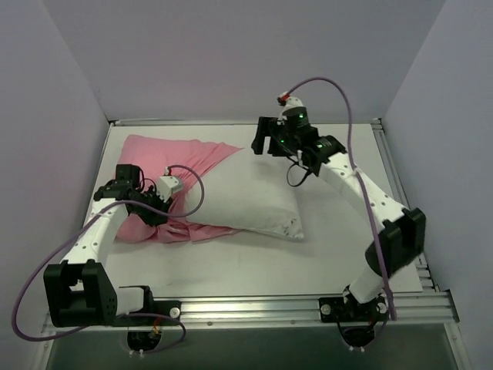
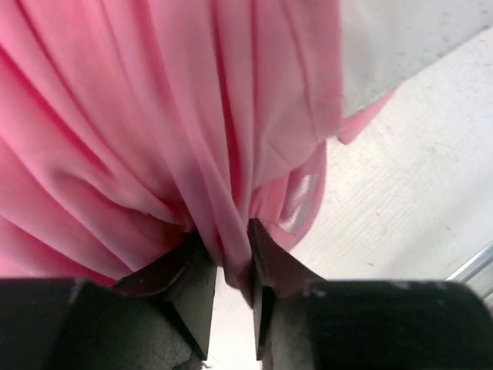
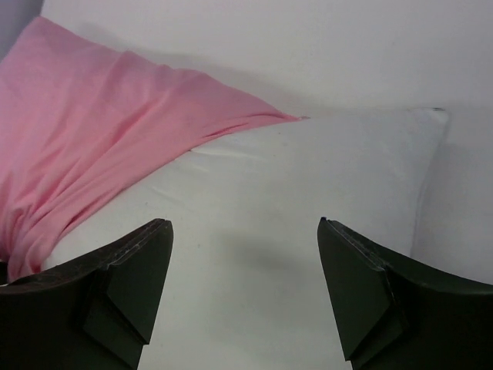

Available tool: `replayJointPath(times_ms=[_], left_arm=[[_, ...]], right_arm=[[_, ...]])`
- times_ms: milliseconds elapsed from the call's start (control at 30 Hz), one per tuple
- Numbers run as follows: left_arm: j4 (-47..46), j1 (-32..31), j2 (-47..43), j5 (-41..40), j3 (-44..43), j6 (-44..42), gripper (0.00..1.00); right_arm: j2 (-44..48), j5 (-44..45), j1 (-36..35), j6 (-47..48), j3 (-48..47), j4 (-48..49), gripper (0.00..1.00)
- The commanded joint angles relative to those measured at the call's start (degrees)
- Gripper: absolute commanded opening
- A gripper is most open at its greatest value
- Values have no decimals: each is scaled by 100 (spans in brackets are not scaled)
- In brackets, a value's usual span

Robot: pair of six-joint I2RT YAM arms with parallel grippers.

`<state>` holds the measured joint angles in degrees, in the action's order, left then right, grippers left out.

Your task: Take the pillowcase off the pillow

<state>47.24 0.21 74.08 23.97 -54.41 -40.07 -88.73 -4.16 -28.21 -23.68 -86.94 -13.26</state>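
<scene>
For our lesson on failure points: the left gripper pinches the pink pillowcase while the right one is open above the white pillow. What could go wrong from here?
1. The left gripper pinches only a thin bunch of pillowcase folds; a pull may slip them free.
2. The right gripper is open above the pillow, not holding it, so the pillow may drag along.

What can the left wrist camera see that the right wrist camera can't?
Only the left wrist view shows the left gripper pinching a bunch of the pink pillowcase, with bare table beside it. Only the right wrist view shows the right gripper wide open over the white pillow, plus the pillow's far corner. Both show pink pillowcase and white pillow.
</scene>
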Motion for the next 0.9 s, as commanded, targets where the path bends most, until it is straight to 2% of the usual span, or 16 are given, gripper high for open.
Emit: replayJointPath(times_ms=[0,67,100,167,233,267,300,333,400,500,533,600,633,700,767,867], left_arm=[[680,41,-254,284,-78,-623,32],[1004,41,-324,468,-174,-860,39],[1102,41,-342,530,-340,-940,49],[1426,-116,-360,809,-648,-941,61],[1917,-187,-281,1152,-1516,-827,73],[2077,-205,-237,1659,-1868,-713,77],[2157,-231,-193,1899,-2211,-599,88],[2070,-284,-140,2119,-2762,-459,91],[1650,-389,-114,2446,-3074,252,97],[446,-968,-52,1598,-3146,1115,99],[122,-1518,105,1115,-3146,1142,98],[-83,-2048,499,-304,-3128,1143,98],[-179,-2469,667,-670,-3137,1107,98],[-242,-2709,983,-1277,-3163,1028,98],[-268,-2833,1388,-1420,-3216,949,100],[-260,-2851,1802,-1570,-3242,923,85]], right_arm=[[-1074,232,-264,241,-455,-256,77],[-1541,153,-378,294,-508,-291,77],[-1647,92,-422,329,-448,-292,77],[-1736,4,-597,373,-81,-82,76],[-1596,-181,-730,417,298,182,75],[-1534,-251,-878,426,657,444,75],[-1490,-330,-949,478,826,560,74],[-1385,-444,-1019,513,1001,665,73],[-1253,-498,-1265,584,1546,982,70],[-910,-410,-1573,567,2381,1464,69],[-692,-323,-1643,471,2592,1571,69],[-332,-269,-1793,347,3196,1913,69],[-208,-234,-1811,199,3374,2141,69],[38,-217,-1864,49,3691,2370,69],[312,-147,-1916,-109,4017,2591,69],[540,-94,-1952,-259,4255,2740,69]])
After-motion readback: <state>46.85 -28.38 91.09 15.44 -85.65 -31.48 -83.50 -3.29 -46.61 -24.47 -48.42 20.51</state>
